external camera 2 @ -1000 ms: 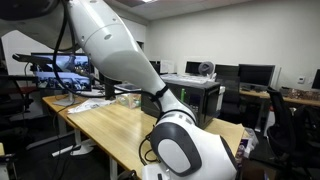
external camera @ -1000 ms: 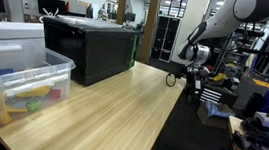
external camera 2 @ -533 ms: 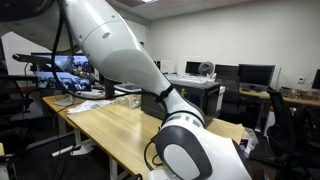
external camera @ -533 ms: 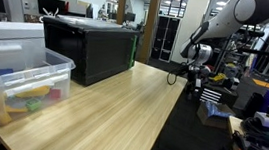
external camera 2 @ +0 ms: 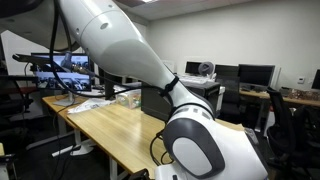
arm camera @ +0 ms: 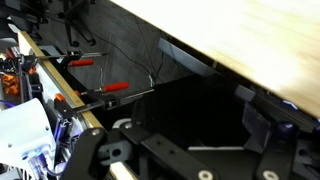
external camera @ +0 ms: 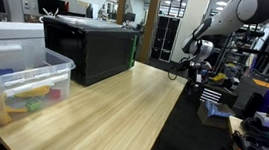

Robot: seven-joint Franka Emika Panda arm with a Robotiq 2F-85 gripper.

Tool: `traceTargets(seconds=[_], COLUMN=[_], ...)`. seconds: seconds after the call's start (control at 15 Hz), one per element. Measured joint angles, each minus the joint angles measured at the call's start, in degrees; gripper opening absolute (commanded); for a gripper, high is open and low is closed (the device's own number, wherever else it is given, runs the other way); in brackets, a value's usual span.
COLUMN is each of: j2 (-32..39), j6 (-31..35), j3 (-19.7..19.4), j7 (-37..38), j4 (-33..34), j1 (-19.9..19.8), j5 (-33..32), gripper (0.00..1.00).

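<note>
Your gripper (external camera: pixel 194 77) hangs with its jaws spread wide and nothing between them, just off the far corner of the table (external camera: pixel 110 113). The table is the thing nearest to it, and the two look apart rather than touching. The tabletop is pale wood, smooth and flat, with long straight grain running its length and a crisp square edge. In the wrist view two red-handled clamps (arm camera: pixel 112 87) show beyond that edge, slim and glossy against dark clutter.

On the table stands a black box (external camera: pixel 92 45) — matte, hard-sided, rectangular. You cannot see what is inside it. Nearer the camera sits a clear plastic bin (external camera: pixel 59 72) with rounded corners and a thick rim. Yellow, green and blue pieces (external camera: pixel 32 94) lie heaped on its bottom.
</note>
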Motion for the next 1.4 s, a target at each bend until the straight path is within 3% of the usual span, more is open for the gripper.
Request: traceTargets(seconds=[1.4], j2=[-1.3], j6=[-1.2], j3=[0.0], j7=[-1.1], j4=[-4.6], j1=[3.8], j5=[-2.5], gripper=[1.00])
